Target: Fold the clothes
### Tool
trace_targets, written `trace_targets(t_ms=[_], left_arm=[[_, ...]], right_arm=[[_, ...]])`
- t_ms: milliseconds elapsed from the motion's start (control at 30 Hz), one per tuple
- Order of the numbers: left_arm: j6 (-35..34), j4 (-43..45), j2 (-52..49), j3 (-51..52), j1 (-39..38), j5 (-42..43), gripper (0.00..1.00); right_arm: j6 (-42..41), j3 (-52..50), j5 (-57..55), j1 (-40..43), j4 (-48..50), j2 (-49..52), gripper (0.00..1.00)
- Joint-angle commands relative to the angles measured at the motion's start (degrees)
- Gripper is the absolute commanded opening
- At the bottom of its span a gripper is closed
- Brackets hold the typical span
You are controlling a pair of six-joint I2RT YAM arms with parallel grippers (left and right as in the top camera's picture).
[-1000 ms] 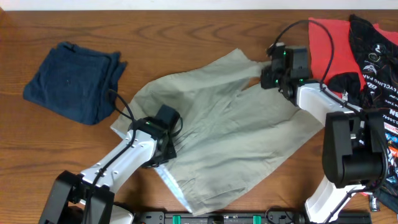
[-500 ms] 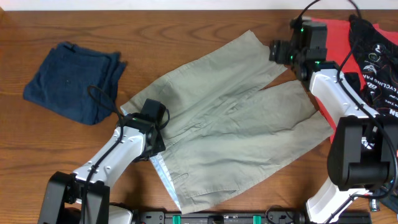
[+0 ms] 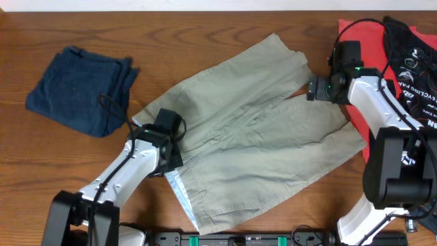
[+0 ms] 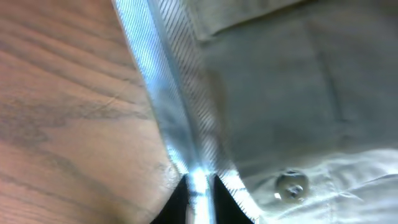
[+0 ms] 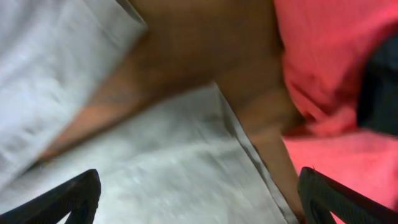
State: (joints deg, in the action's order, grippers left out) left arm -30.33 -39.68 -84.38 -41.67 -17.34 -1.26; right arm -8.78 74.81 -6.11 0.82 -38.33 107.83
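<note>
The khaki trousers (image 3: 252, 137) lay spread flat across the middle of the table (image 3: 41, 171), with the fold itself not yet begun. My left gripper (image 3: 171, 162) was opening, loose at the striped lining of the waistband (image 4: 180, 118) near the middle of its length. My right gripper (image 3: 313, 89) hovered empty, fingers wide apart, by the leg hems beside the red garment (image 3: 358, 41). As I judged it, the next move called for a pinch on a hem, then carrying one half over the other.

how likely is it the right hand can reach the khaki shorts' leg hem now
Probably yes: the right hand hangs open right over the hem of the khaki shorts, nothing between.
</note>
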Motion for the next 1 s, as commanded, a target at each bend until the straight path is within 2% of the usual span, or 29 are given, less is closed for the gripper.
trace_targets(t_ms=[0, 67, 200, 467, 567, 700, 833, 967], left_arm=[[-1.60, 0.81, 0.85, -0.87, 0.31, 1.11, 0.30], [-1.88, 1.49, 0.83, -0.87, 0.31, 2.03, 0.30], [-1.86, 4.48, 0.46, -0.87, 0.28, 2.75, 0.30], [-1.84, 8.85, -3.61, -0.87, 0.28, 2.75, 0.29], [-1.60, 10.73, -5.57, -0.87, 0.31, 2.27, 0.29], [-0.22, 15.30, -7.69, -0.87, 0.31, 0.33, 0.29], [3.52, 22.43, -9.79, -0.90, 0.42, 0.11, 0.29], [3.76, 28.06, -11.87, -1.11, 2.54, 0.13, 0.29]], right_arm=[[-0.15, 0.20, -1.07, 1.16, -4.35, -4.48, 0.99], [-0.17, 0.20, -1.01, 1.77, -8.13, -4.83, 0.99], [-0.37, -1.29, -0.57, 2.16, -12.50, -4.31, 0.93], [-1.81, -10.67, 1.49, 2.14, -8.46, -4.31, 0.89], [-2.21, -13.81, 4.00, 2.12, -7.10, -4.31, 0.85], [-5.07, -17.40, 4.22, 2.14, -7.30, -4.31, 0.84], [-8.55, -21.14, 4.90, 2.12, -9.20, -4.31, 0.88], [-11.63, -25.49, 8.48, 2.12, -9.94, -4.33, 0.91]])
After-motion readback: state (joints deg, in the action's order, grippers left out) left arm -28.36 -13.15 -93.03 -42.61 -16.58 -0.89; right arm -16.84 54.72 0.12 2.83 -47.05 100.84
